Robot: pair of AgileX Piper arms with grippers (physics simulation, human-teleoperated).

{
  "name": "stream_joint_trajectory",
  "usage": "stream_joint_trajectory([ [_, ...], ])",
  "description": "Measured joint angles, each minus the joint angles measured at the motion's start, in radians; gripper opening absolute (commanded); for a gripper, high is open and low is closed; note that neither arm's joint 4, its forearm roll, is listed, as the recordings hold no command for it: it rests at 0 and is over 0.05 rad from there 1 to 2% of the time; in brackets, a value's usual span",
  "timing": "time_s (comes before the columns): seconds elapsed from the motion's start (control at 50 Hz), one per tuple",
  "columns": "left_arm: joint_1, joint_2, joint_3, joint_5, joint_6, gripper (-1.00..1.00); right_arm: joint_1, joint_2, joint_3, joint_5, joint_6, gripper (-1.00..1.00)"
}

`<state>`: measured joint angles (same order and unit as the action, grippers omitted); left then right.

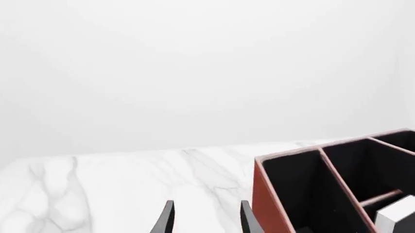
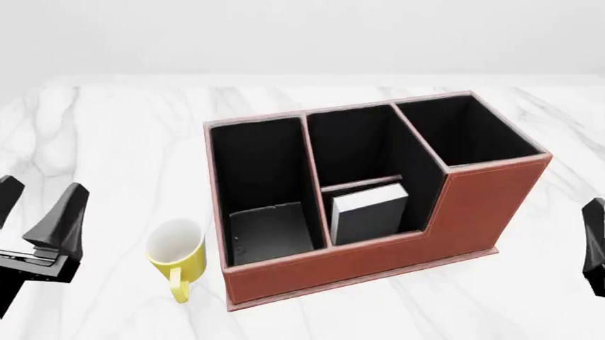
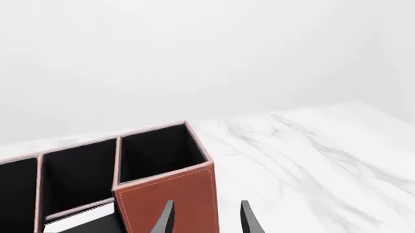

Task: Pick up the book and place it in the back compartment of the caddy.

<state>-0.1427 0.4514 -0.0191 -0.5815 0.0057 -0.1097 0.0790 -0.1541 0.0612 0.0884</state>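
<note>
Left gripper (image 2: 38, 212) sits nearest the front cam, low at the near left, well apart from the caddy (image 2: 397, 241); its two dark fingers stand spread w/ nothing between them. Left wrist view shows the same: fingertips (image 1: 167, 218) parted over bare marble table (image 1: 97, 184), caddy's left end wall just beside them but not touching.

Yellow mug (image 2: 178, 253) stands upright just beside caddy's near-left corner, handle toward the cam, white inside.

Caddy is reddish-brown outside, black inside, angled a bit on the table. Long narrow pocket (image 2: 265, 191) at its left end is empty. Tall pocket at its right end (image 2: 463, 131) w/ stepped wall dropping to the low front wall.

Book (image 2: 369, 210) is in the back compartment (image 2: 416, 209), i.e. the small pocket between the low cross divider and the low outer wall nearest the cam. White page edge up, leaning slightly. Deeper middle pocket (image 2: 355, 145) lies past the divider.

Right gripper (image 2: 594, 237): only a dark sliver at the right edge in front view, well apart from caddy. Right wrist view shows its fingertips (image 3: 166, 218) parted, holding nothing, caddy's tall end just beside them; book's white edge (image 3: 77, 217) visible there too.
</note>
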Motion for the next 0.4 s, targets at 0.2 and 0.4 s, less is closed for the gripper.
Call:
stream_joint_trajectory([
  [0.2, -0.007, -0.003, 0.012, -0.004, -0.010, 1.00, -0.007, 0.064, -0.356, 0.185, 0.062, 1.00],
  [0.4, -0.016, -0.006, 0.016, -0.003, -0.019, 1.00, -0.005, 0.181, -0.859, 0.389, 0.097, 1.00],
])
